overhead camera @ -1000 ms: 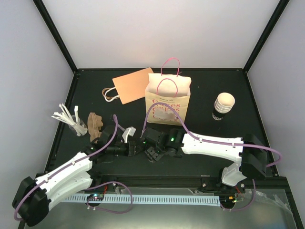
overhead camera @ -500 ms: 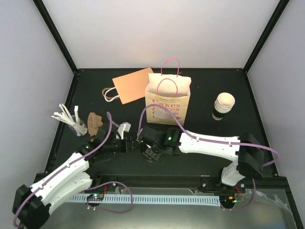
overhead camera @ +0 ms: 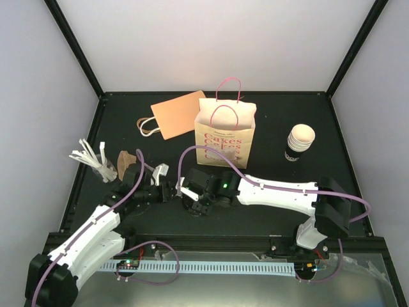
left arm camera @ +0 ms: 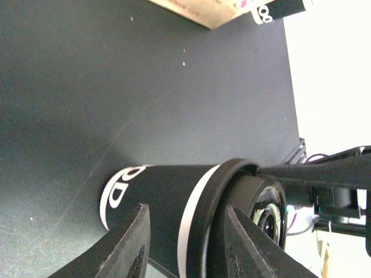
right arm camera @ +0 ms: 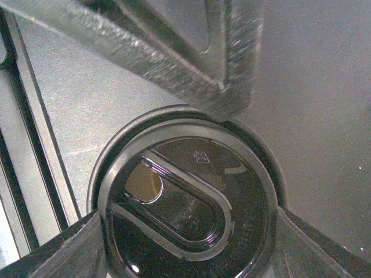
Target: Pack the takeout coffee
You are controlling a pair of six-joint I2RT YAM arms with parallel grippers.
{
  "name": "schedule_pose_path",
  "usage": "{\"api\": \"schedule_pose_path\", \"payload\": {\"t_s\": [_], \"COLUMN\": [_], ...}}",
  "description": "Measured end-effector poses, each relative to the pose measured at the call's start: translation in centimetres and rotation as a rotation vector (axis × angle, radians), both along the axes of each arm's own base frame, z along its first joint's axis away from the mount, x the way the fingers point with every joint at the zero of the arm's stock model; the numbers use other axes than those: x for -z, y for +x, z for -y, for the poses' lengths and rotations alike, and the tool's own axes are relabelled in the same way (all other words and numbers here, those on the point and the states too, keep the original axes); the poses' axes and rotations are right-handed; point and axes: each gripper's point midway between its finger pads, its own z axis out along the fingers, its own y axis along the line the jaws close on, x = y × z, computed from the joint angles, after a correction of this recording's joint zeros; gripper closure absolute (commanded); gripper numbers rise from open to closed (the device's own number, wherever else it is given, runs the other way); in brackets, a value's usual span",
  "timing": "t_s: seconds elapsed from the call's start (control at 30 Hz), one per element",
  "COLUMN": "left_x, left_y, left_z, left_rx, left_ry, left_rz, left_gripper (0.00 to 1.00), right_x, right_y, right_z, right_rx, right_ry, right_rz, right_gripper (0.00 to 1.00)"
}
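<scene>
A: Top view, quick. What step are you on?
B: I'd call it the pickup. Both tools meet mid-table, in front of the upright cream paper bag with pink handles (overhead camera: 225, 131): left gripper (overhead camera: 171, 189), right gripper (overhead camera: 191, 203). I can't make out what sits under them against the black from up here. A stack of nested cream-white paper takeout cups with a dark lower part (overhead camera: 300, 142) stands well apart, right of the bag, untouched.
A: Left wrist?
B: Black paper cup with white lettering and a black plastic sip lid (left arm camera: 156, 197), base on the table. That's the coffee I'm working. My left fingers (left arm camera: 130, 246) are spread, nothing pinched, just beside its wall.
A: Right wrist?
B: Straight down on the lid. Right fingers (right arm camera: 64, 252) sit either side of the rim and pinch it; a left finger is at the far edge.
A: Next?
B: I reckon: back the left off, lift straight, clear the bag's rim, lower upright between the handles. A lid grip could pop off, so go slow.
A: Surface, room?
B: Matte black tabletop (overhead camera: 275, 115), a few specks. Pale plain walls (overhead camera: 217, 38), black corner struts (overhead camera: 77, 51). Brown moulded pulp carrier (overhead camera: 126, 165) and bundle of thin white sticks (overhead camera: 89, 158) sit at the left, flat tan paper bag (overhead camera: 177, 114) at the back.
</scene>
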Motion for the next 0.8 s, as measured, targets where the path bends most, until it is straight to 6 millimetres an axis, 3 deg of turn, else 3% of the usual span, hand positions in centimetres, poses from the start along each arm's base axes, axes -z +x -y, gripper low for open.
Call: {"api": "schedule_pose_path", "payload": {"t_s": [0.13, 0.53, 0.8], "left_x": [0.8, 0.3, 1.3], "left_y": [-0.7, -0.7, -0.7], "left_z": [0.2, 0.7, 1.0], "left_rx": [0.026, 0.071, 0.092], "left_ry": [-0.018, -0.052, -0.068], "left_rz": [-0.029, 0.003, -0.009], "left_gripper": [0.63, 0.67, 0.70], "right_x": [0.0, 0.0, 0.1], "right_y": [-0.1, 0.0, 0.3], "right_z": [0.1, 0.3, 0.7], "right_rx": [-0.008, 0.017, 0.031], "right_ry": [0.008, 0.011, 0.022], "right_rz": [0.004, -0.012, -0.041], "right_gripper": [0.32, 0.32, 0.32]}}
